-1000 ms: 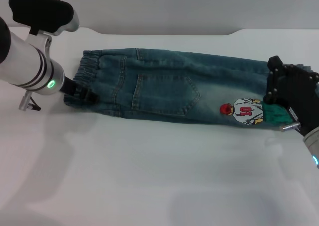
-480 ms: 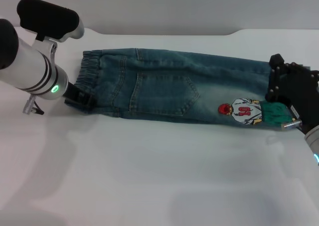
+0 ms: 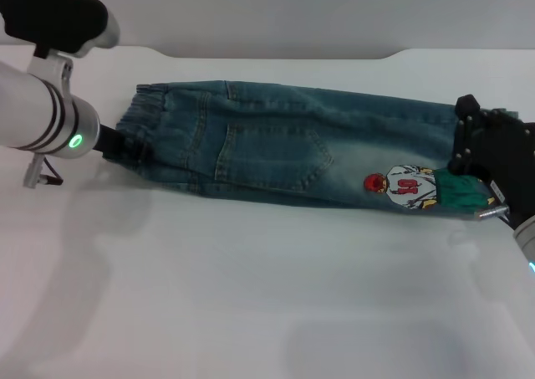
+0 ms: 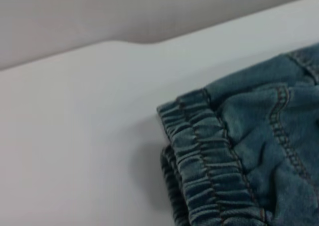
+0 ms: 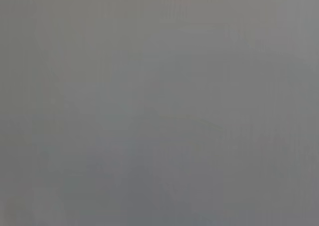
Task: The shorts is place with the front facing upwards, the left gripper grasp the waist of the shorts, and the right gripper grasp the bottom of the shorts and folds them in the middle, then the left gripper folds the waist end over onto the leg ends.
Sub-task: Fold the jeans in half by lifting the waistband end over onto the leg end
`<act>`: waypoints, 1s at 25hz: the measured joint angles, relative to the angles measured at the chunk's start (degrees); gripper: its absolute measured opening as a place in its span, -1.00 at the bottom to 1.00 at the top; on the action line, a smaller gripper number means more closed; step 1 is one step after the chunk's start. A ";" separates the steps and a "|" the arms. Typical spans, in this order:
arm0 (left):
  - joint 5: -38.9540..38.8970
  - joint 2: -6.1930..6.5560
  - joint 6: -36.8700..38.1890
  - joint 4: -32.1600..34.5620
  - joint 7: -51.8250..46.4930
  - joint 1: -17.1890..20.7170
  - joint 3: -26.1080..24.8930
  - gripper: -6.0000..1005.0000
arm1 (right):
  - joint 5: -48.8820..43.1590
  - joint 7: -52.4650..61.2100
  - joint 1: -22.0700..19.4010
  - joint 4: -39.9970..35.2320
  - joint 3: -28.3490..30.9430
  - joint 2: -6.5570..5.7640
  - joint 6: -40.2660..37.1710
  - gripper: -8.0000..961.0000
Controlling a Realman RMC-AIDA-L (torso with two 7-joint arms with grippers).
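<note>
Folded blue denim shorts (image 3: 292, 149) with an elastic waistband and a cartoon patch (image 3: 403, 186), lying flat lengthwise on the white table (image 3: 251, 295). At the waist end, left gripper (image 3: 125, 145), dark jaws meeting the waistband corner; clamped or not, cannot tell. At the leg hems, black right gripper (image 3: 476, 182) over the fabric; jaw state also unclear. Only in the left wrist view: gathered waistband layers (image 4: 209, 161) stacked at the denim's edge. Right wrist view: blank grey.

A bare white table (image 3: 251, 295) against a plain grey wall (image 3: 334, 15); probably a robotics lab, though little else shows.
</note>
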 joint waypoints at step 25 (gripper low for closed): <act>-2.67 0.17 -7.88 -43.64 -2.71 15.94 7.17 -0.42 | 0.02 9.02 10.27 -7.53 -4.36 0.62 7.32 -0.99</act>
